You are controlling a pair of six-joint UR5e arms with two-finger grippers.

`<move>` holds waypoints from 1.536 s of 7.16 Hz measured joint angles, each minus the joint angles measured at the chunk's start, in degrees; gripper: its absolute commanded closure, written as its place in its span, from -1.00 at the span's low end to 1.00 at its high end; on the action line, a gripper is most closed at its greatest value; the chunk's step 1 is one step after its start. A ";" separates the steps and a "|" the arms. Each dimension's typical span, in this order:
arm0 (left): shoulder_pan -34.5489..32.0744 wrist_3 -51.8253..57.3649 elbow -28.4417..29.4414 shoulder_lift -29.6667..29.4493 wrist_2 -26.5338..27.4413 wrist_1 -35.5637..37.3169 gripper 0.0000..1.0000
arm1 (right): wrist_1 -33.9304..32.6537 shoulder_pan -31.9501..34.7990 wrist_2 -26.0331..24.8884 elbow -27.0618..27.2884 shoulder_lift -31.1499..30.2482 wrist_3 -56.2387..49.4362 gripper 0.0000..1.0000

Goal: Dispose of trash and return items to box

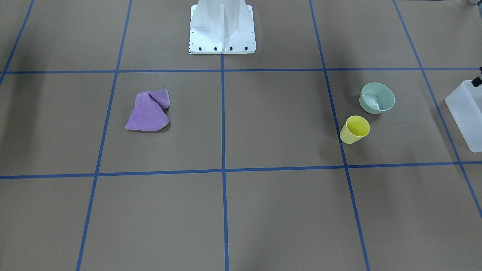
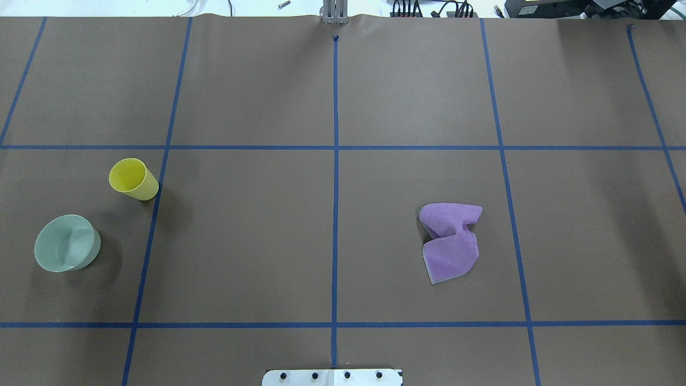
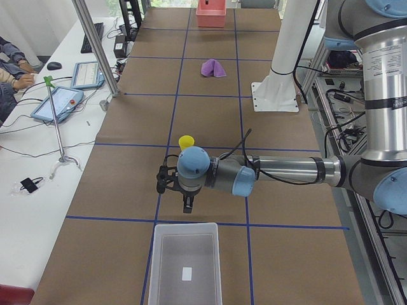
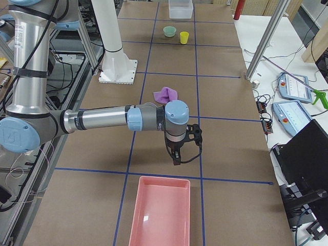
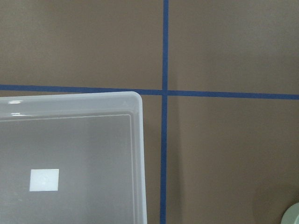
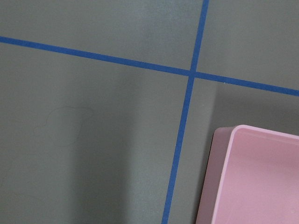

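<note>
At my far left the frosted box [image 1: 467, 116] sits on the bench [image 2: 257, 96] with nothing in it but a small white label on its floor. My left claw [image 3: 189, 207] hangs over the bench just beyond the box's near end, pointing down; whether it is open or closed I cannot tell. Next come the mint-green bowl [image 2: 67, 250] and the yellow cup [image 2: 134, 179], both upright, near each other but apart, and outside the box. Past the centre line lies a crumpled purple cloth [image 2: 450, 241]. My right claw [image 4: 177, 158] hangs above the bench, near the end of a pink tray [image 4: 161, 215] at my far right; its grip I cannot tell either
</note>
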 measured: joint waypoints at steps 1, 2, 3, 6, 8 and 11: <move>5.64 -6.15 -2.87 0.10 2.70 -0.17 -0.96 | 0.03 -0.15 -0.01 0.04 0.11 0.02 -1.00; 11.11 -11.21 -4.97 0.46 5.23 -1.72 -0.86 | 0.01 -0.24 0.18 0.04 0.12 -0.03 -1.00; 15.61 -13.39 -5.65 1.15 8.32 -4.68 -0.86 | 0.00 -0.41 0.50 0.02 0.14 -0.19 -1.00; 25.26 -16.01 -4.84 1.87 15.65 -11.35 -0.94 | 0.05 -1.95 0.67 -0.09 0.14 -0.45 -1.00; 27.53 -16.62 -0.49 2.04 16.74 -18.55 -0.95 | 0.04 -2.91 0.63 -0.08 0.14 -0.44 -1.00; 30.08 -20.97 4.31 0.40 16.79 -23.25 -0.93 | 0.08 -3.93 0.56 -0.03 0.21 -0.42 -1.00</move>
